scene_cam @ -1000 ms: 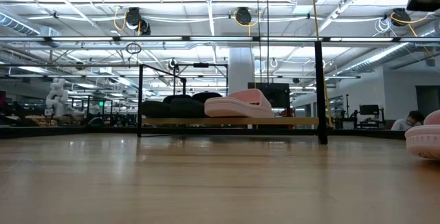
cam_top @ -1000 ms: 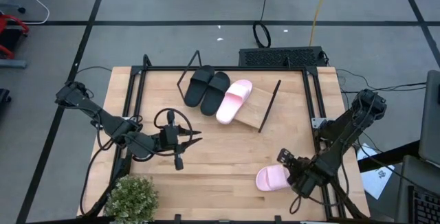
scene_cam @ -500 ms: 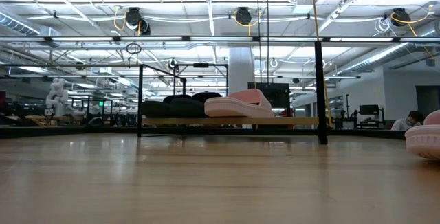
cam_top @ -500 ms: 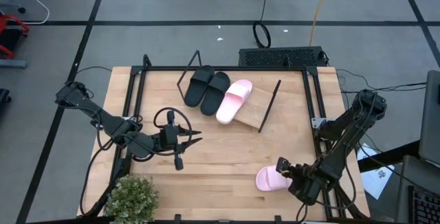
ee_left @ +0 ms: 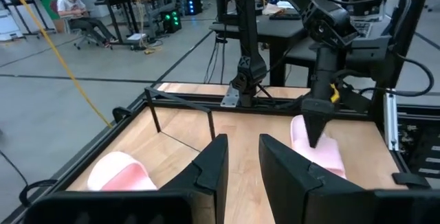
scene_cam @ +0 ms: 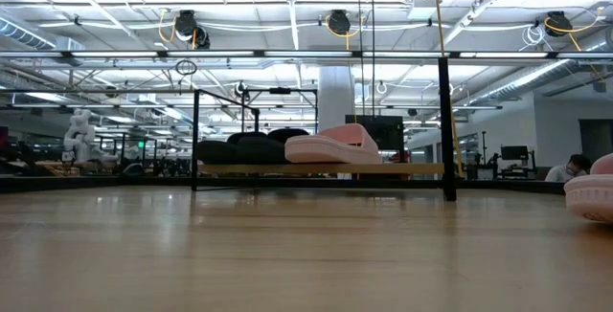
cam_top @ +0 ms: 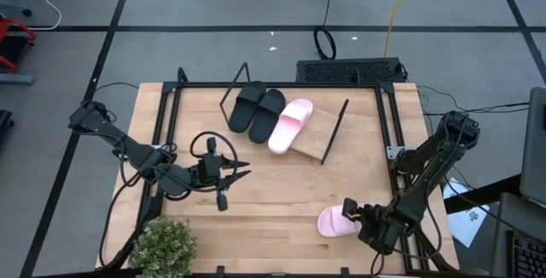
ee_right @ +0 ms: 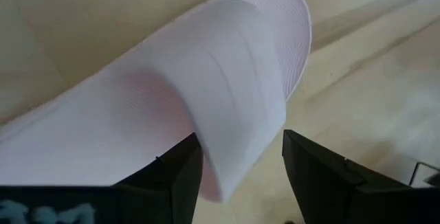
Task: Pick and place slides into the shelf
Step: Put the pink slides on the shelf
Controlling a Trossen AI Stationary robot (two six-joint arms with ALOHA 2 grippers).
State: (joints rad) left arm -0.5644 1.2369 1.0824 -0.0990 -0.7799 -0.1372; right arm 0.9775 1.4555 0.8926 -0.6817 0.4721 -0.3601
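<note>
Slides: two black ones and one pink slide sit side by side on the shelf at the far middle of the wooden table, black pair to the left, pink touching the right black one; low view shows them lined up on the level board between black rod legs. Fourth pink slide lies flat on the tabletop near the front right corner, well apart from shelf. Right gripper is down at this slide's right end; right wrist view shows its fingers about half open, straddling the strap edge, not clamped. Left gripper hovers over the table's left middle, pointing right, fingers narrowly parted, holding nothing. Left wrist view looks across to the loose pink slide with the right arm over it. Potted plant sits at front left corner
</note>
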